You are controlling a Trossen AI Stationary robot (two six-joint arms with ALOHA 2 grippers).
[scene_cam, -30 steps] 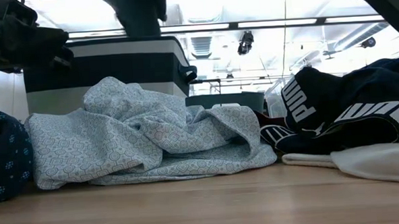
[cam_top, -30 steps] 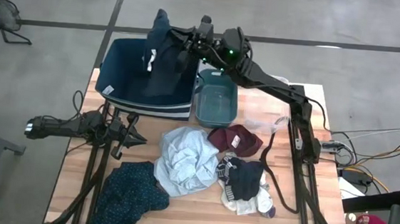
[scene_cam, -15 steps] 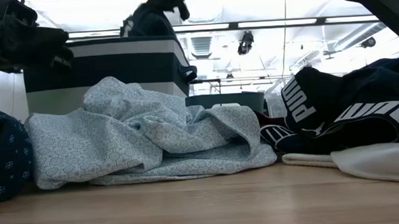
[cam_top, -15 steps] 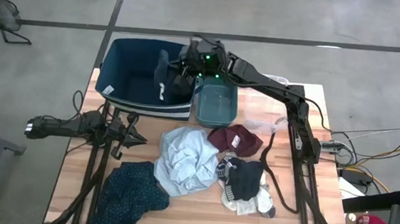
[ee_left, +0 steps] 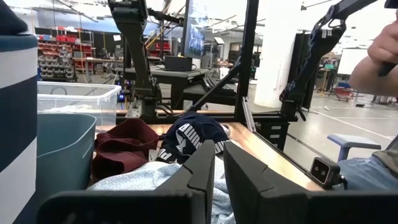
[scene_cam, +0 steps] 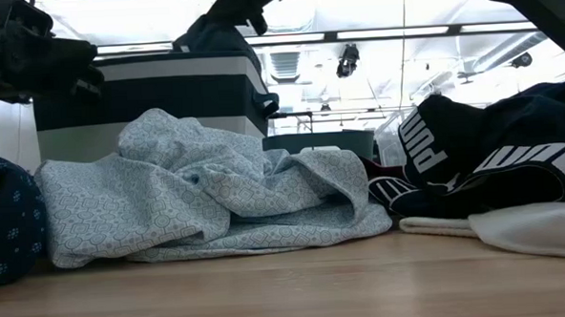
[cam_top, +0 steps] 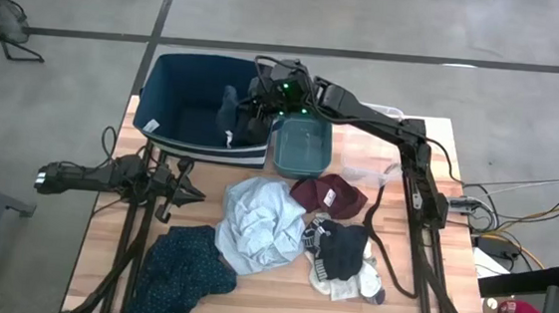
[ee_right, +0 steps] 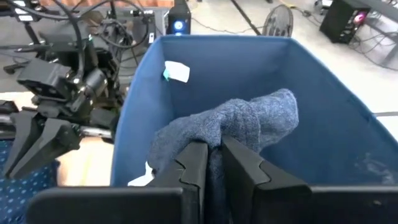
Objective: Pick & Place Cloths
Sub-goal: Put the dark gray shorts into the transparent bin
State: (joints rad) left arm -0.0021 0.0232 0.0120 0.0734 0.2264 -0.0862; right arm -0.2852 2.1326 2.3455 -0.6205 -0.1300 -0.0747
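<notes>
My right gripper point(cam_top: 247, 115) is inside the blue bin point(cam_top: 155, 87), shut on a dark navy cloth point(ee_right: 236, 121) that bunches in the bin. The low view shows that cloth point(scene_cam: 210, 35) just above the bin's rim. My left gripper point(cam_top: 196, 196) waits shut near the table's left edge, touching nothing. A pale blue-grey cloth point(cam_top: 259, 225) lies crumpled mid-table. The dark teal patterned cloth point(cam_top: 186, 269) lies at the near left. A maroon cloth point(cam_top: 327, 193), a navy printed cloth point(cam_top: 342, 246) and a white cloth point(cam_top: 360, 281) lie to the right. My right gripper pinches a raised fold of the dark navy cloth point(ee_right: 215, 138) between its two fingers, coming slanting down from the table's right. The fingers point(ee_right: 193, 163) cover the pinch itself. The cloth's bulk sags around the fingers, inside the blue bin.
A teal bin point(cam_top: 302, 146) stands right of the blue bin, under the right arm. A clear bin point(cam_top: 391, 113) sits at the far right corner. A person's hand point(ee_left: 382, 46) shows beyond the table's near side. Bare wood runs along the near edge point(scene_cam: 288, 292).
My right gripper has come down from above the blue bin's far rim into the bin, moving toward the near edge and staying shut. The navy cloth, which hung long and high below it, now sits bunched inside the bin.
</notes>
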